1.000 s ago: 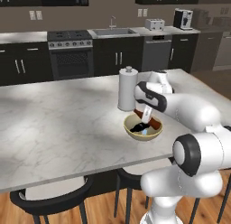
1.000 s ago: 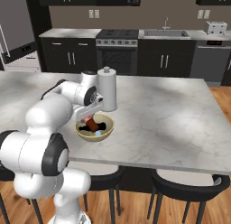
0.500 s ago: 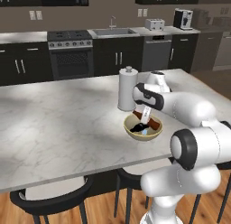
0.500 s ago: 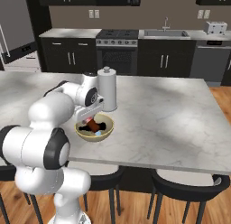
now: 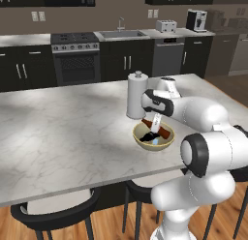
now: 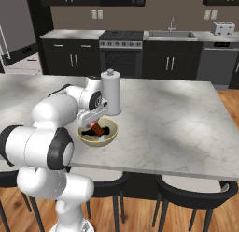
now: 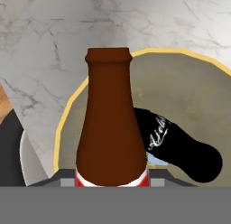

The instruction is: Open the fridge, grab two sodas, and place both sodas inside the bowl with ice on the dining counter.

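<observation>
- While the white arm reaches over the white-grey veined marble table (image 5: 63,132), the hand (image 5: 156,124) hangs directly above the round tan-yellow bowl (image 5: 154,142), closed on the brown cola bottle with the red label (image 7: 110,128).
- The hand view shows this bottle running straight out from the hand, neck pointing away, over the bowl's darker inside. The fingertips themselves are hidden at the lower edge, so the grip is judged from the bottle's fixed position against the hand.
- In the base views the brown bottle (image 6: 97,129) is tilted, its base end lowered into the bowl (image 6: 98,140). The tilt probably lets the bottle lie down instead of standing on the curved bottom.
- The second soda, an all-dark contour glass bottle (image 7: 180,148), lies on its side in the bowl, just beyond the hand and to one side of the held bottle's neck. A pale blue ice cube (image 7: 155,161) shows between the two bottles.
- The white upright paper towel roll (image 5: 136,96) stands just behind the hand, close to the bowl's far rim; any lift should stay clear of it.
- Judgement: one soda is delivered, and the second is positioned for release. The next move calls for opening the hand and withdrawing upward without dragging the bottle out.
</observation>
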You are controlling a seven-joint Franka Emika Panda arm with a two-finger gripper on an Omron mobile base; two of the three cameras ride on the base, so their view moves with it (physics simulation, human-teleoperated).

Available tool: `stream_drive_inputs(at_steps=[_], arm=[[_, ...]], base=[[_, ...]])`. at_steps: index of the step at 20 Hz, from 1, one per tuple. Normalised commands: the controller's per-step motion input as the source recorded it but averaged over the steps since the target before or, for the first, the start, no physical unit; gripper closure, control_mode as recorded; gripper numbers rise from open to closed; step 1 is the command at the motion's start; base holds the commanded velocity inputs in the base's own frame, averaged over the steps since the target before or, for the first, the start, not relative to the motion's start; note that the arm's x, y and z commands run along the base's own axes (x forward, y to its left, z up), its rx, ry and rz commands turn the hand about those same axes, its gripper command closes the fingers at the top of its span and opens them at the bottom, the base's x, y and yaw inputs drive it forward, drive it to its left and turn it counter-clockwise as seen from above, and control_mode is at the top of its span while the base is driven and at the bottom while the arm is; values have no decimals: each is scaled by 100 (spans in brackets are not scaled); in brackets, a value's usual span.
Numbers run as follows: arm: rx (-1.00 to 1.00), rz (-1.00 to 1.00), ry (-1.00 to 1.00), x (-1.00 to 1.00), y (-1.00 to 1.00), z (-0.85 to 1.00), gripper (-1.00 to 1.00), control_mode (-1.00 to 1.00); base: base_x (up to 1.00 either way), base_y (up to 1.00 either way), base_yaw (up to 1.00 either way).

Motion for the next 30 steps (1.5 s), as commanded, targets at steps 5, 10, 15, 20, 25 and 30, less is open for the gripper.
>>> stream_drive_inputs(at_steps=[5,10,15,20,25,30], arm=[[0,2,0,11,0,-11,100,-100],[0,1,0,8,0,-15,100,-100],[0,1,0,13,0,-17,100,-100],[0,1,0,18,0,-16,100,-100],[0,2,0,21,0,-12,100,-100],[0,2,0,21,0,-12,100,-100]], base=[[0,0,0],[0,0,0],[0,0,0],[0,0,0],[0,0,0],[0,0,0]])
